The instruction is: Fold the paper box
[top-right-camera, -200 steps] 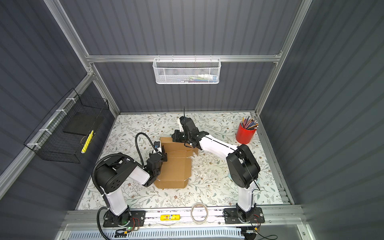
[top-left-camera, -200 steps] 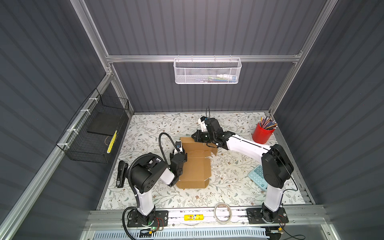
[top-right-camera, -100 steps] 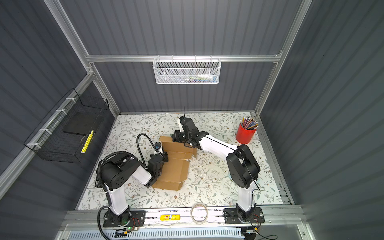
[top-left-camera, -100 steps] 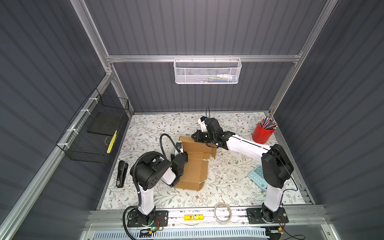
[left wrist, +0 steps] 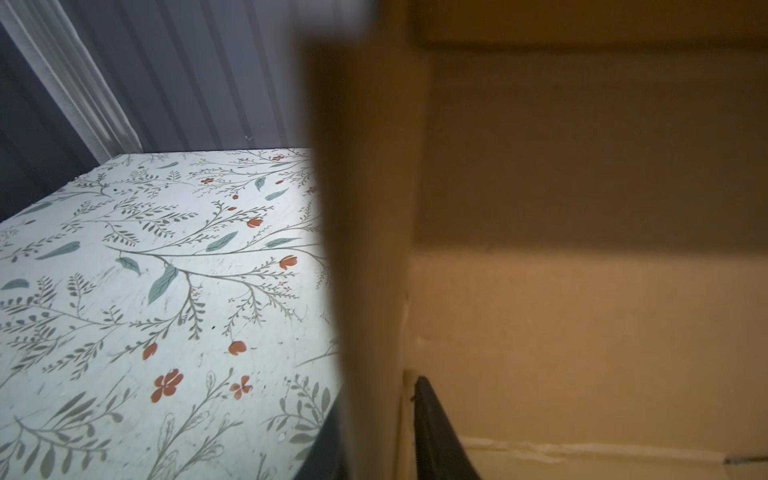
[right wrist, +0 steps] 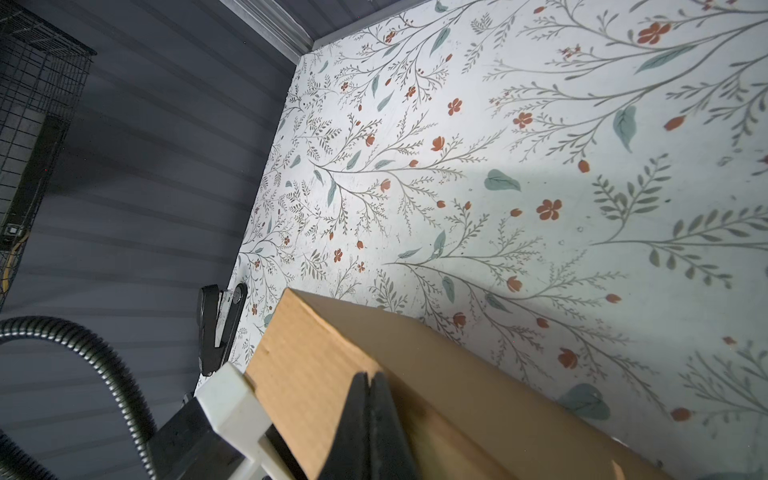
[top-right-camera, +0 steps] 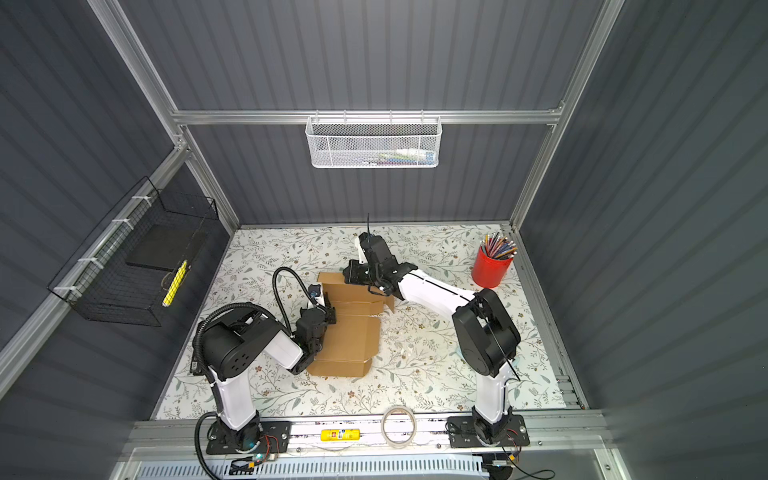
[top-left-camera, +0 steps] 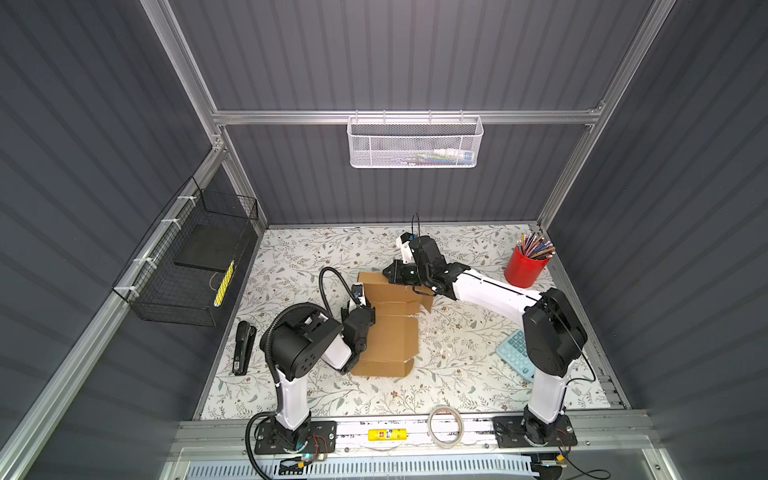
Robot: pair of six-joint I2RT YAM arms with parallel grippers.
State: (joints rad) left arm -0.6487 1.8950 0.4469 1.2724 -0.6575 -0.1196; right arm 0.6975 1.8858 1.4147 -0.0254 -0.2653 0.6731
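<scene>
Floral tabletop (top-left-camera: 461, 345): paper box (top-left-camera: 390, 336) runs 12-to-6. Left gripper (left wrist: 374, 415) straddles its 9 o'clock wall, clamp unclear; right gripper (right wrist: 368, 379), pressed together, sits at 12.

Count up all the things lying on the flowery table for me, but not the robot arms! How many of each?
Paper box: 1
Red cup of pencils: 1
Black stapler: 1
Blue calculator: 1
Roll of tape, at the front edge: 1
Total: 5
</scene>
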